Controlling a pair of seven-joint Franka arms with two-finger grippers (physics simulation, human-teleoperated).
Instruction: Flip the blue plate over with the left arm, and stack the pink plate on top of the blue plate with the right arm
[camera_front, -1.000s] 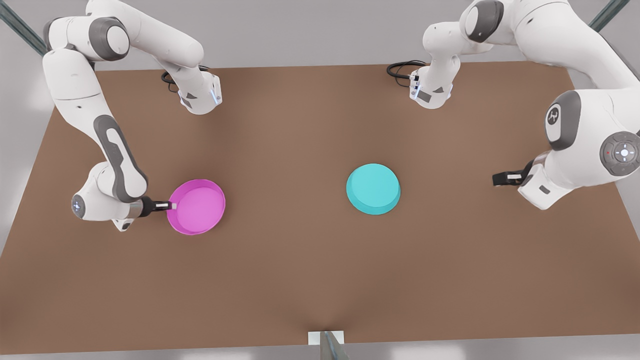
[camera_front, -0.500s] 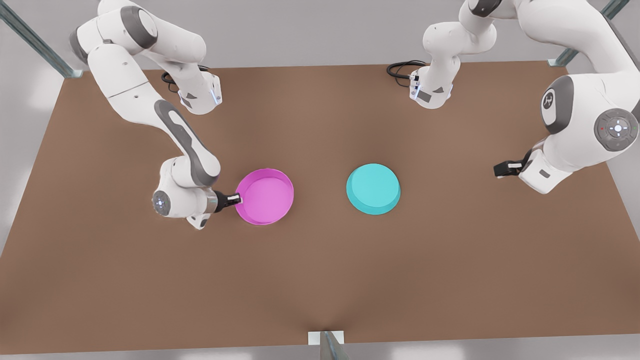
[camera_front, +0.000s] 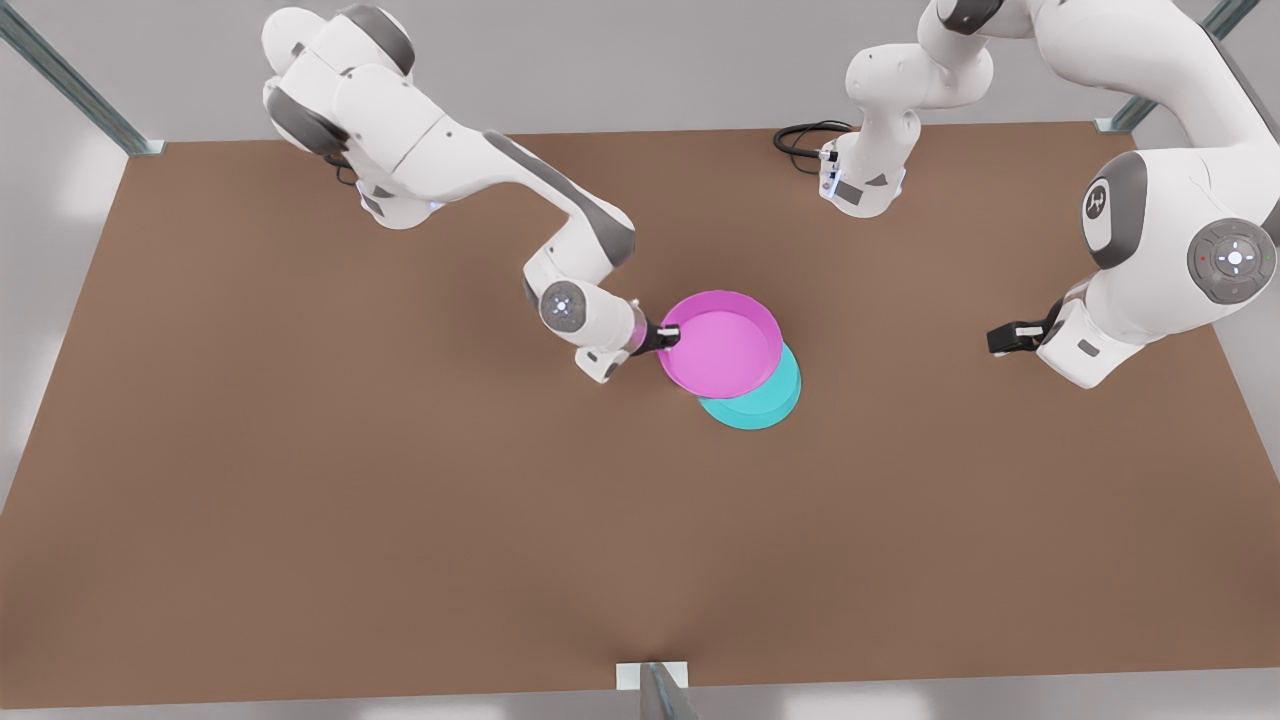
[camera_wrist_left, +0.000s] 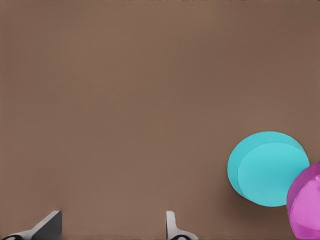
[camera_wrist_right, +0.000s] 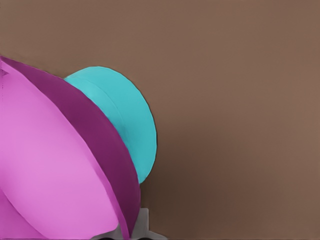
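Pink plate (camera_front: 722, 342), hollow side up, hangs over the blue plate (camera_front: 758, 400) and covers its far portion; the blue plate lies base-up on the counter (camera_front: 300, 480). Right tool (camera_front: 664, 338) is clamped on the pink plate's rim, its arm stretched low across the counter. Left tool (camera_front: 1005, 338) hovers well apart at the front view's right, fingers (camera_wrist_left: 171, 226) spread and holding nothing, arm waiting.

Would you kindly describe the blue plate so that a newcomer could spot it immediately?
On the brown table, look just right of centre in the front view. The blue plate lies there upside down, partly hidden under the pink plate gripped by the right gripper. It is the turquoise one, resting on the table.
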